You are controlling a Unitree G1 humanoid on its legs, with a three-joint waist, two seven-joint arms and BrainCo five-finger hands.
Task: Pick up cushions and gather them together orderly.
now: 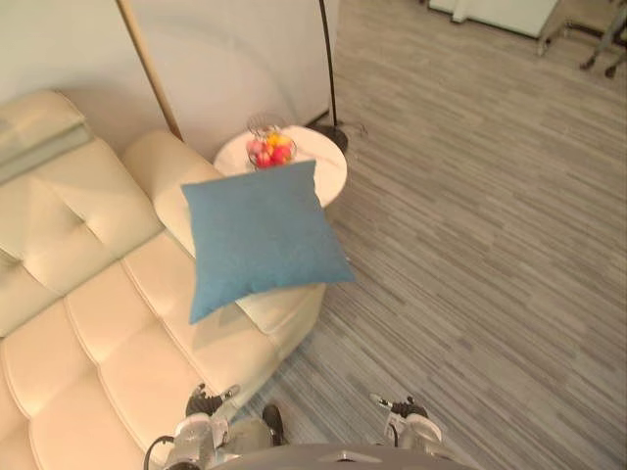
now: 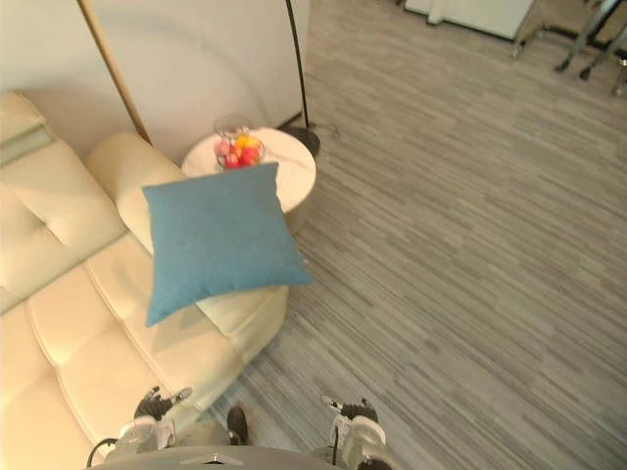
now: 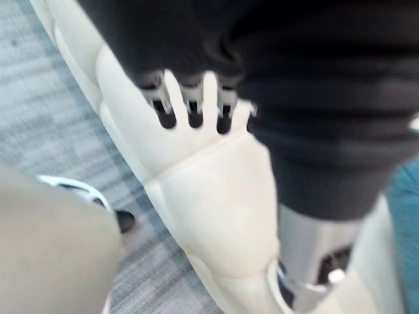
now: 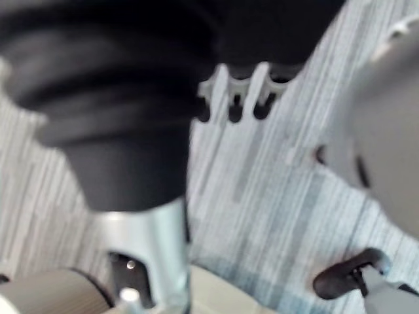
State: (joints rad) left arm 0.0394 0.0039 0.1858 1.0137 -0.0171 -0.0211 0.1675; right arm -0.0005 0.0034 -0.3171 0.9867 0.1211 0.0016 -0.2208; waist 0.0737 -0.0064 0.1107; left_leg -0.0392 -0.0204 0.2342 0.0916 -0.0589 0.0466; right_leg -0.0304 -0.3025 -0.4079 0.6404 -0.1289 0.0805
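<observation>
Fingers of my left hand (image 3: pixel 195 115) hang straight and loose, holding nothing, with the cream tufted leather sofa (image 3: pixel 216 196) just past them. My right hand (image 4: pixel 234 111) hangs equally slack and empty over the grey striped carpet (image 4: pixel 275 196). Ahead of my left fingertips, the square blue fabric cushion (image 1: pixel 260 235) lies on top of the sofa's armrest, skewed, with no long axis to favour. I judge my left hand nearer. Beyond stand a round white side table (image 1: pixel 328 174) and a wire fruit bowl (image 1: pixel 269 150).
</observation>
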